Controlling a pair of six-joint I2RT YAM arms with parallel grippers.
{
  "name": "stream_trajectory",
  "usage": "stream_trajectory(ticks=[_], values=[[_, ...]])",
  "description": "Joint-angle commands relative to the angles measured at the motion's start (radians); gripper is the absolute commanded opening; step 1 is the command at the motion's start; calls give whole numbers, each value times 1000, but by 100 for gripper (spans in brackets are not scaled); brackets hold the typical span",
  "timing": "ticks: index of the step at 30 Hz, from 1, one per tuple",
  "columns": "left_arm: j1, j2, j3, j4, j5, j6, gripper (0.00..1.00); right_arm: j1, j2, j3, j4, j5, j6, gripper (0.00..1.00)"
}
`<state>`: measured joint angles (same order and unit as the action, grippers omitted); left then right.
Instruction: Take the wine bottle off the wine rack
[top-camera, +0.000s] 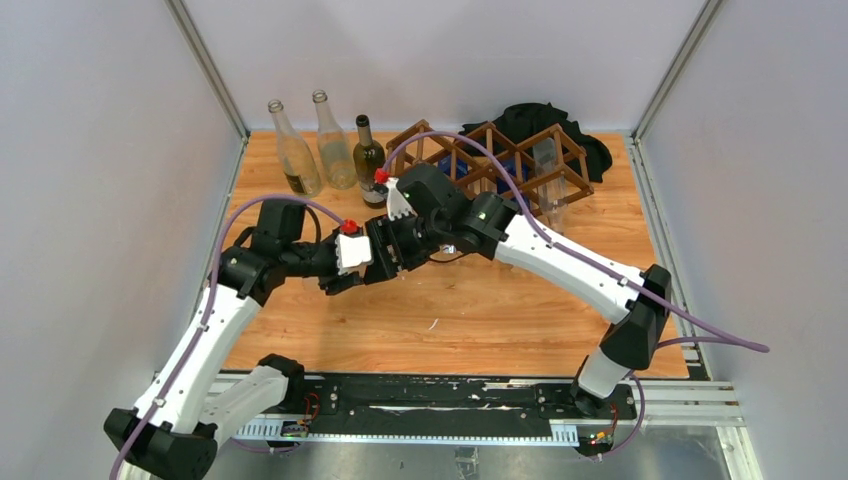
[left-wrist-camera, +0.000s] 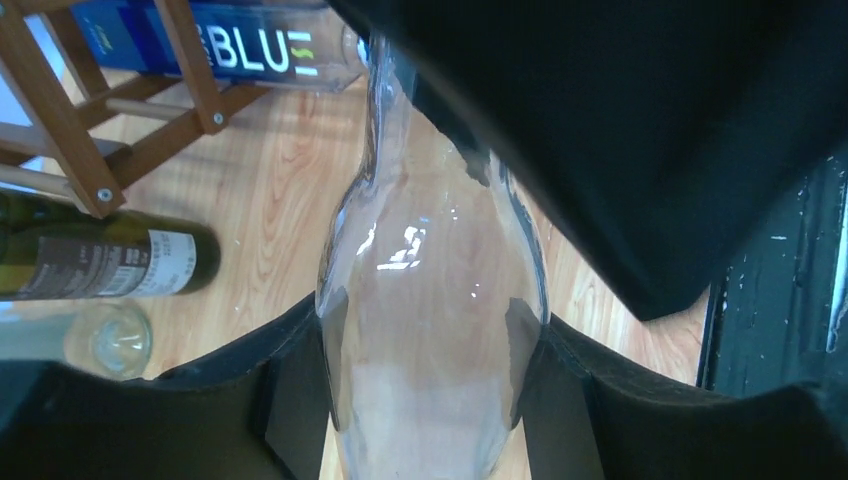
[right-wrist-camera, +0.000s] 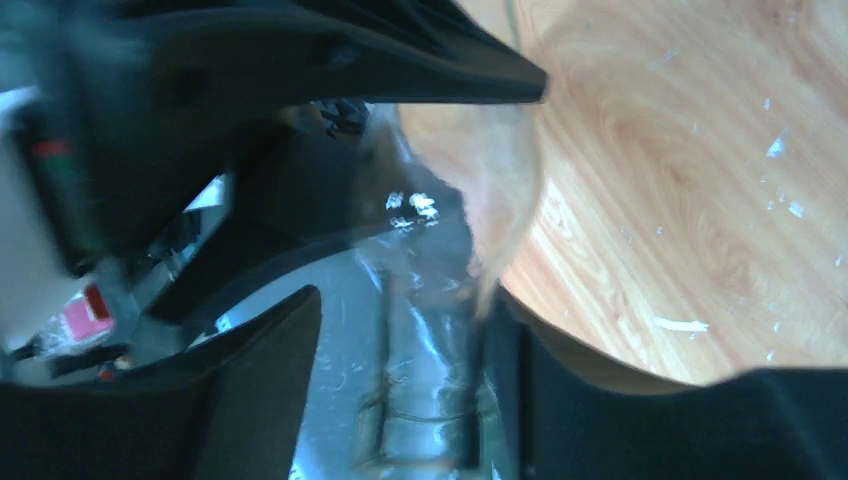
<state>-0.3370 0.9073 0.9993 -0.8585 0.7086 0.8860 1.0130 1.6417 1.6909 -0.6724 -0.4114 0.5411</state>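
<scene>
Wine bottle (left-wrist-camera: 432, 250) horiz., neck rightward, clamped by L end effector (left-wrist-camera: 430, 345), R end effector (right-wrist-camera: 408, 340) letting go

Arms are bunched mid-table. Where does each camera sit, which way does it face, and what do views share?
Top external: above and behind the bases, looking down on the wooden table, brown wooden lattice wine rack, left arm and right arm meeting mid-table.
Left wrist: on the left arm, facing along the left hand, clamped on a clear glass bottle, toward the rack; black fingers show.
Right wrist: blurred, facing along the right hand toward the tabletop; its fingers flank the bottle.
Shared: both wrist views show that bottle.
</scene>
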Motion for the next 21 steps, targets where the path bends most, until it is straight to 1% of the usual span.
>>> stream_trajectory(ticks=[1, 2, 3, 6, 8, 13, 15, 21], values=[[-7, 57, 49, 36, -60, -14, 0, -17, -38, 8, 82, -17, -17, 79], [-4, 73, 62, 38, -74, -24, 0, -33, -52, -7, 84, -9, -14, 86], [4, 89, 75, 40, -74, -37, 0, -48, -68, -23, 89, 5, -7, 89], [26, 124, 111, 66, -43, -111, 0, -94, -132, -86, 108, 46, 14, 92], [32, 133, 126, 105, -18, -186, 0, -120, -186, -144, 140, 75, 30, 94], [51, 123, 121, 212, 33, -386, 0, -143, -285, -236, 181, 128, 38, 95], [69, 124, 114, 256, 35, -438, 0, -147, -313, -260, 185, 146, 35, 96], [203, 186, 145, 406, 7, -637, 0, -170, -405, -324, 183, 235, 17, 97]])
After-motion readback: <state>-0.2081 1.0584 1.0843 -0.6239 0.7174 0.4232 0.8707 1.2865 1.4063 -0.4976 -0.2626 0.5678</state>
